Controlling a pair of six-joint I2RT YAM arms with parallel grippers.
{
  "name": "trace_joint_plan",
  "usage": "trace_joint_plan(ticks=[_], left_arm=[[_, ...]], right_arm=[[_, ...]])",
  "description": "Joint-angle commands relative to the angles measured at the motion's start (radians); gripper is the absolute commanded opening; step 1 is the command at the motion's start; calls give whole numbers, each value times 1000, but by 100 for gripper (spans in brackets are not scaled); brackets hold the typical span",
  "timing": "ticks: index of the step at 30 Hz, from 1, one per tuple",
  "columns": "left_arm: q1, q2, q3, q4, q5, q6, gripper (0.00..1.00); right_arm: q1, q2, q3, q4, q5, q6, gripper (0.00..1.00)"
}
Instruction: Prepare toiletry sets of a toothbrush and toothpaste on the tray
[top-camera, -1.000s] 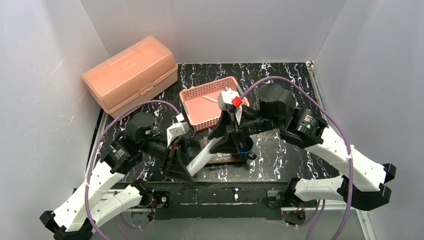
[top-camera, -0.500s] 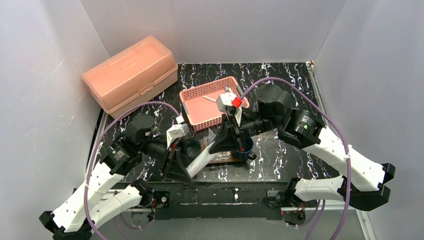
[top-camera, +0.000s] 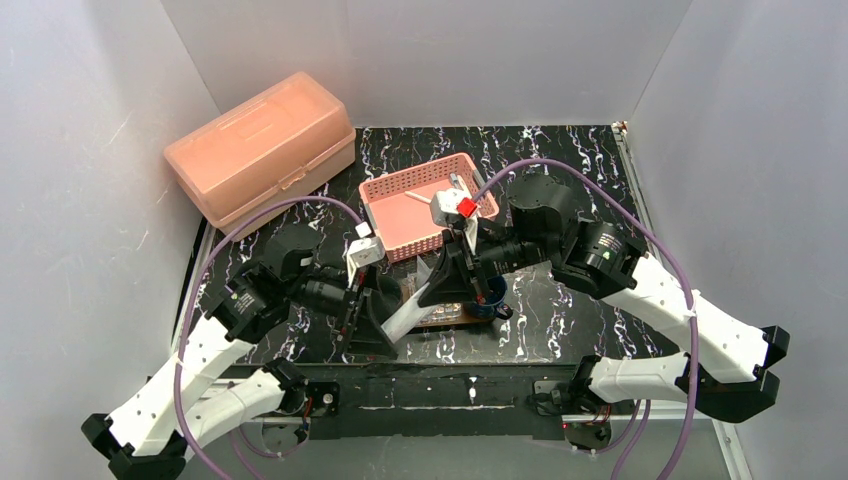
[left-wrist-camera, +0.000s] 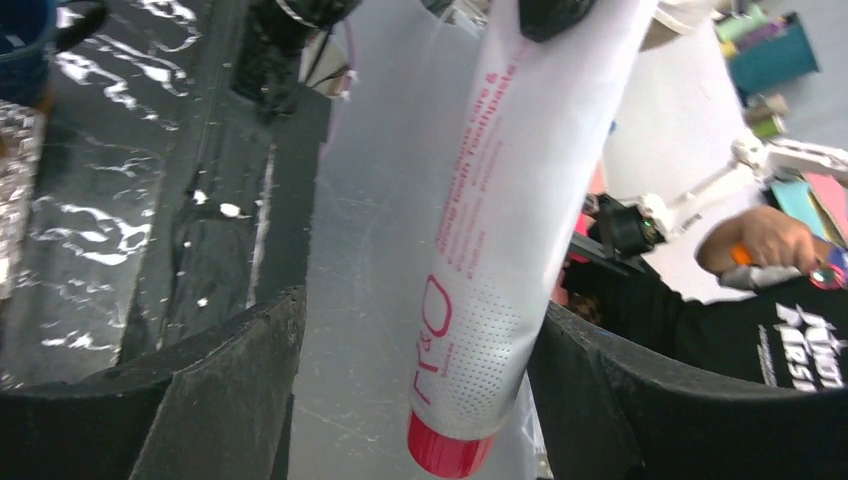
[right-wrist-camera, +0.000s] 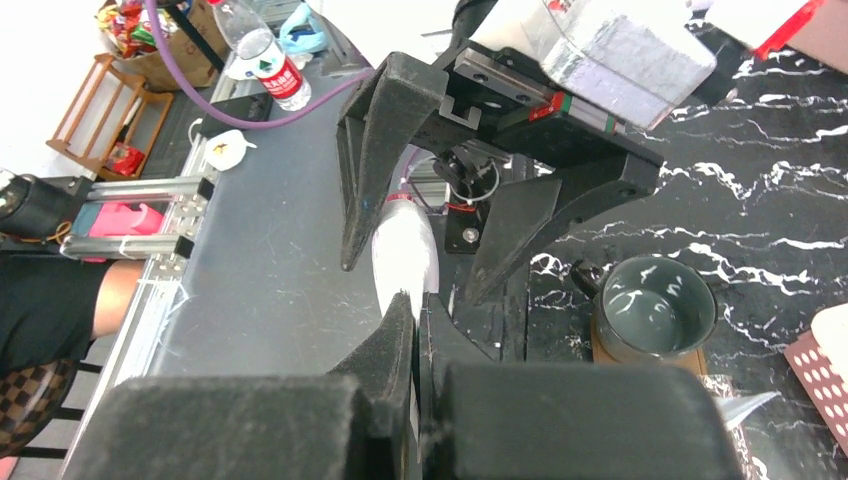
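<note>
Nearest to me, my left gripper (left-wrist-camera: 420, 310) is wide open. Its two black fingers stand on either side of the toothpaste tube (left-wrist-camera: 500, 230) and do not squeeze it.

The tube is long and white, with its red cap (left-wrist-camera: 447, 455) pointing down toward my left gripper. From above, it runs on a slant from the left gripper up to the right one.

My right gripper (right-wrist-camera: 418, 305) is pinched shut on the tube's flat end, so only this arm holds it.

The tray (top-camera: 440, 322) lies just under and beside my right gripper, mostly hidden by it. I think the right arm is the nearer one to lay the tube there.

Farther back is the pink basket (top-camera: 395, 232), with a thin white stick (top-camera: 420, 197) inside, maybe a toothbrush.

The tube has big red letters that look like "r&O". The small red lines are too blurry to read.
</note>
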Motion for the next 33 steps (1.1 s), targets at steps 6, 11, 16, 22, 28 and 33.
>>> trace_joint_plan(ticks=[6,11,16,22,28,33], left_arm=[[-1,-50,64,-79,-381,52,89],[-1,-75,76,-105,-538,59,92],[-2,-95,61,-129,-658,70,93],[-2,-107,34,-142,-738,79,95],[-2,-125,4,-139,-784,84,98],[-2,-138,-33,-129,-839,88,98]], right_arm=[[2,11,54,-143,159,-49,1],[2,57,126,-284,283,-62,1],[2,96,186,-400,397,-66,1],[2,137,227,-505,532,-66,1],[2,181,239,-568,666,-59,1],[2,234,266,-576,780,-32,1]])
